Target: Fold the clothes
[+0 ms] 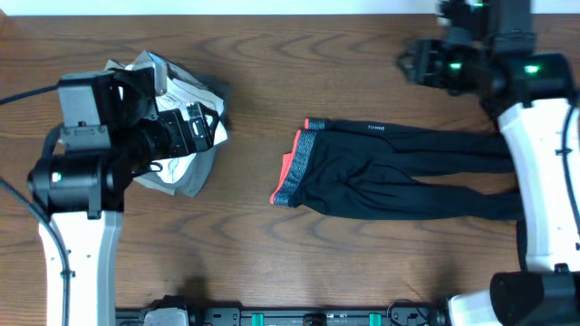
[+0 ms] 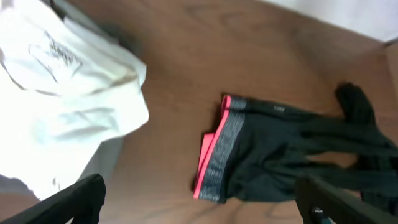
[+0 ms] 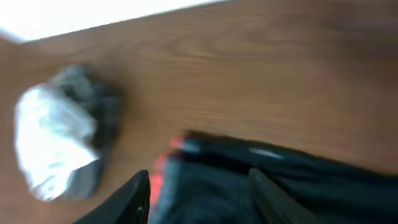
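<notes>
Black leggings (image 1: 390, 172) lay flat across the wooden bench (image 1: 263, 272). The grey waistband (image 1: 299, 169), edged coral-red, pointed left and the legs ran right, passing under the right arm's white link. Small white print showed on the top edge near the waist, too small to read.

Left claw (image 2: 199, 183): wide open, both fingers (image 2: 87, 196) at the bottom corners of its wrist view with nothing between them. It held nothing and I saw no contact. From overhead it hung over a crumpled pile of clothes (image 1: 186, 163) at the left end of the bench. The pile was mostly a white garment (image 2: 68, 93) with thin line print. A grey piece (image 1: 198, 177) showed at the lower edge and something darker at the upper right. The pile sat well apart from the leggings, bare wood between them.

Right claw (image 3: 199, 177): fingers apart, roughly partway open, nothing clamped between them. The wrist view was blurred, so I couldn't tell finer detail. It looked down on the waist end of the leggings with the pile beyond. From overhead that claw sat at the far edge of the bench, beyond the top leg, over bare wood and clear of the fabric.

Leggings were still unfolded at full length, with some creasing near the crotch. The pile was unsorted.
</notes>
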`<action>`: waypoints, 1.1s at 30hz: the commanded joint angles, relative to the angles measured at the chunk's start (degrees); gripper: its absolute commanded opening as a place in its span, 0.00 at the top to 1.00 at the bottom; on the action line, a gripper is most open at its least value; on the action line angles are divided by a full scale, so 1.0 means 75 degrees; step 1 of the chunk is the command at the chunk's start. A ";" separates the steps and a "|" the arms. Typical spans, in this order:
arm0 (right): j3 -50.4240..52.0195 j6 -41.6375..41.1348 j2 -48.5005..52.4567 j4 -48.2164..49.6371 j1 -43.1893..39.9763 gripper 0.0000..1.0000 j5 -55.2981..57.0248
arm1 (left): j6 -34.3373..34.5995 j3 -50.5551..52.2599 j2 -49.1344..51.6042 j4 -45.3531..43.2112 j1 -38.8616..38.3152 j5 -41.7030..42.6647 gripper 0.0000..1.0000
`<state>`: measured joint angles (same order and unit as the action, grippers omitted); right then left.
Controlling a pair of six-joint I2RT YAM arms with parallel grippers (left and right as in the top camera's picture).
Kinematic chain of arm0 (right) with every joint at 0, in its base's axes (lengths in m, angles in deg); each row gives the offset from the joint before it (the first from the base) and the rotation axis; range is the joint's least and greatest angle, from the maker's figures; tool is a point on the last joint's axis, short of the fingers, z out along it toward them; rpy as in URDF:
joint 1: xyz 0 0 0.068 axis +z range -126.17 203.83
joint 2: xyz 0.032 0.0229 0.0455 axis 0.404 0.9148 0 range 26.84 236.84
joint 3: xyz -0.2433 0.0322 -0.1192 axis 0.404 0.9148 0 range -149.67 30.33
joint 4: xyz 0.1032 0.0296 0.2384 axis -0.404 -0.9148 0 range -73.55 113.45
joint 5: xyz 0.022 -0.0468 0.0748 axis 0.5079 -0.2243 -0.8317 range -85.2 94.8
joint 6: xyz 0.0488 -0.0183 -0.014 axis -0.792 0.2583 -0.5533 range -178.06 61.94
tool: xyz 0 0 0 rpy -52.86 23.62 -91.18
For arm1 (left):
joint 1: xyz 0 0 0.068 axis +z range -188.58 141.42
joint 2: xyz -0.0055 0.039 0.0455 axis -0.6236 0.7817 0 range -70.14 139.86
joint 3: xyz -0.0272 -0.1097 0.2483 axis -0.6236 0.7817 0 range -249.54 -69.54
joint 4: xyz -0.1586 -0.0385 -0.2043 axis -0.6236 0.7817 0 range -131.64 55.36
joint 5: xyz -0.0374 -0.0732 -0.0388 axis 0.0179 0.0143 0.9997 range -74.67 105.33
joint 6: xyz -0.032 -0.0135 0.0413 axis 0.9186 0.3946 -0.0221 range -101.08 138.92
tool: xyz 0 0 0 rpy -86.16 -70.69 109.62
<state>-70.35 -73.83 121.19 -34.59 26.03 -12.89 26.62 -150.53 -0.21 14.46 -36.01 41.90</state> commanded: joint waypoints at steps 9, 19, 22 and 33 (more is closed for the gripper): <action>-0.0073 0.0085 0.2384 -0.1029 -0.2754 0.59 0.1122 | -0.0956 -0.0131 0.0880 0.0114 -0.1399 -0.0087 0.01; -0.0073 0.0283 0.3649 0.0236 -0.3567 0.30 0.2940 | -0.1110 -0.0131 0.2296 0.0052 -0.2696 -0.0434 0.04; -0.0070 0.0370 0.3751 0.0595 -0.3634 0.27 0.3480 | -0.1107 -0.0131 0.2655 -0.0012 -0.2885 -0.0434 0.04; -0.0058 0.0370 0.4797 0.0764 -0.3643 0.50 0.3407 | -0.1081 -0.0125 0.3311 -0.0356 -0.3206 -0.0434 0.04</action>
<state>-70.55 -71.31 154.41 -28.73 -1.12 11.30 19.04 -150.53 23.64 11.97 -59.66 39.10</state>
